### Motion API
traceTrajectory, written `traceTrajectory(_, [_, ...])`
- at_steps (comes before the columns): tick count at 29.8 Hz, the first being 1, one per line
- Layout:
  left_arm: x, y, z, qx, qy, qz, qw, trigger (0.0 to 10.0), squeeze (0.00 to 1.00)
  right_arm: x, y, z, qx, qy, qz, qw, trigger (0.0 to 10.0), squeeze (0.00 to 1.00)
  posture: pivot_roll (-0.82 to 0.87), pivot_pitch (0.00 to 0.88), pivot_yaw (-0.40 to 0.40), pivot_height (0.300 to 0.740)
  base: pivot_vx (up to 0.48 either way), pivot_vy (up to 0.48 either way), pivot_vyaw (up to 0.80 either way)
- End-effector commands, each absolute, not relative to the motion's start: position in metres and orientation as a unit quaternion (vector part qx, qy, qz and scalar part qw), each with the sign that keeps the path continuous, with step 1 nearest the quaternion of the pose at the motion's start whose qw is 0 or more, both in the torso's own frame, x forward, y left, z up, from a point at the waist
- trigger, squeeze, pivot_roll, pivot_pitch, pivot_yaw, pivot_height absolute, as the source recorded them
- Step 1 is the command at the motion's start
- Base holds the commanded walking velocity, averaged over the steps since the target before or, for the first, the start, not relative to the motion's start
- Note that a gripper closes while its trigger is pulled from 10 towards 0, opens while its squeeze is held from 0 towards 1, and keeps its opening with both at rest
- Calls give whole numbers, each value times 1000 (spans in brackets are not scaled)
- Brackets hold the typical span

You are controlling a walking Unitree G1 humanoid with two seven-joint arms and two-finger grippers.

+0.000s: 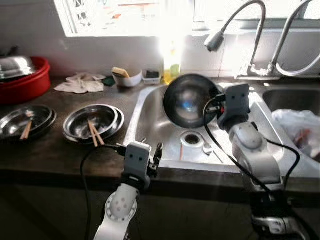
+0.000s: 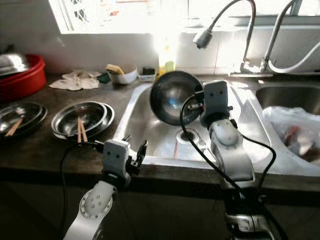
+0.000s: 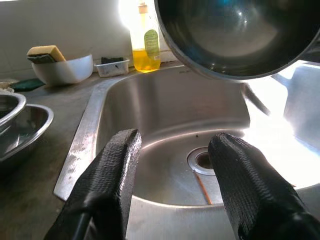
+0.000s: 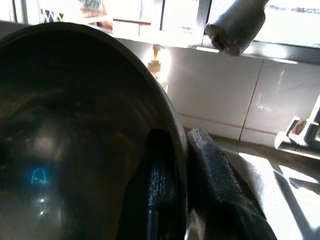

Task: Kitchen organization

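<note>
Right tool [image 4: 180, 200] clamping steel bowl [image 1: 187, 100] rim, tilting it over sink [image 1: 150, 112], likely draining; left tool [image 3: 175, 190] spread apart, waiting at table [image 1: 60, 155] edge.

My left arm [image 1: 120, 207]: silver-grey shell, round joint cap with small holes, boxy wrist block marked by two dark dots. My right arm [image 1: 252, 150]: matching silver casing, smooth rounded forearm, square wrist block. Black cables loop loose beside both. My left gripper [image 3: 172, 187]: two long black fingers [image 3: 112, 185], textured rubbery pads, blunt rounded tips.
</note>
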State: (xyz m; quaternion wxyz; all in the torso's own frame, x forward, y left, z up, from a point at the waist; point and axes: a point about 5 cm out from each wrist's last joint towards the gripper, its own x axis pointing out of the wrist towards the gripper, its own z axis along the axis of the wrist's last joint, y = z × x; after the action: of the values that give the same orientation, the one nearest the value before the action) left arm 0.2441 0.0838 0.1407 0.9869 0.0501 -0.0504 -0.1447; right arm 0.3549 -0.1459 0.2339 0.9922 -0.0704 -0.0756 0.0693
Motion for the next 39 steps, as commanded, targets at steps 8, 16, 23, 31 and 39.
traceTrajectory(8, [238, 86, 145, 54, -54, -137, 988, 10000, 0, 378, -145, 217, -77, 11, 84, 993, 10000, 0, 57, 35, -26, 740, 0, 0, 0])
traceTrajectory(16, [227, 85, 145, 51, -45, -136, 988, 10000, 0, 386, -119, 182, -103, 113, 151, 977, 10000, 0, 82, 83, -43, 740, 0, 0, 0])
traceTrajectory(23, [223, 90, 144, 54, -35, -130, 989, 10000, 0, 382, -105, 159, -89, 179, 214, 956, 10000, 0, 88, 108, -44, 740, 0, 0, 0])
traceTrajectory(31, [224, 92, 145, 60, -31, -127, 990, 10000, 0, 378, -102, 151, -94, 194, 241, 946, 10000, 1000, 85, 118, -35, 740, 0, 0, 0])
traceTrajectory(39, [228, 92, 146, 64, -33, -128, 989, 10000, 0, 376, -109, 148, -82, 190, 228, 951, 10000, 1000, 83, 102, -27, 740, 0, 0, 0])
